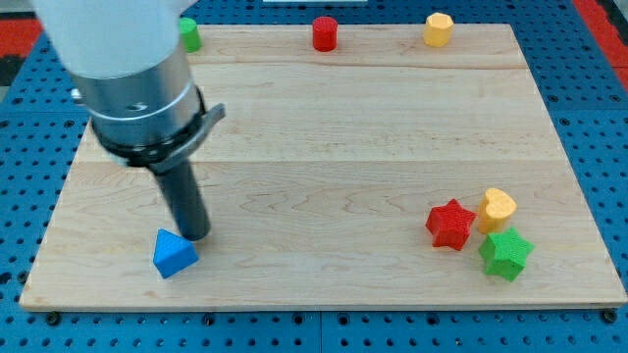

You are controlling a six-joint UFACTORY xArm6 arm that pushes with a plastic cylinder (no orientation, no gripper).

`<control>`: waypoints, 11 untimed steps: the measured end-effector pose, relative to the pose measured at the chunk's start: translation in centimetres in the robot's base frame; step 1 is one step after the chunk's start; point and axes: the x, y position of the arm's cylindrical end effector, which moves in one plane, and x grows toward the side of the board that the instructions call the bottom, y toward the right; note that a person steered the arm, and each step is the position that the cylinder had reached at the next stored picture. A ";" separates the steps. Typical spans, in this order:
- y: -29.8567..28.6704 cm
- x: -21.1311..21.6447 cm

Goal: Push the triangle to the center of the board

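Arm entering from the view's upper left, white housing above a grey metal collar with a black clamp ring, ending in a straight dark rod tilted slightly toward the view's lower right, my tip down at board level.

I see a blue triangle, red star, green star, yellow heart, red cylinder, pale striped wooden board, blue pegboard.
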 end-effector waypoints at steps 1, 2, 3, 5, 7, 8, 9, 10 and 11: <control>-5.6 1.9; -6.7 4.2; -4.4 6.0; 4.2 0.2; 9.2 -3.8; 6.4 -4.1; 10.6 -8.3; 14.1 -10.4; 20.3 -10.1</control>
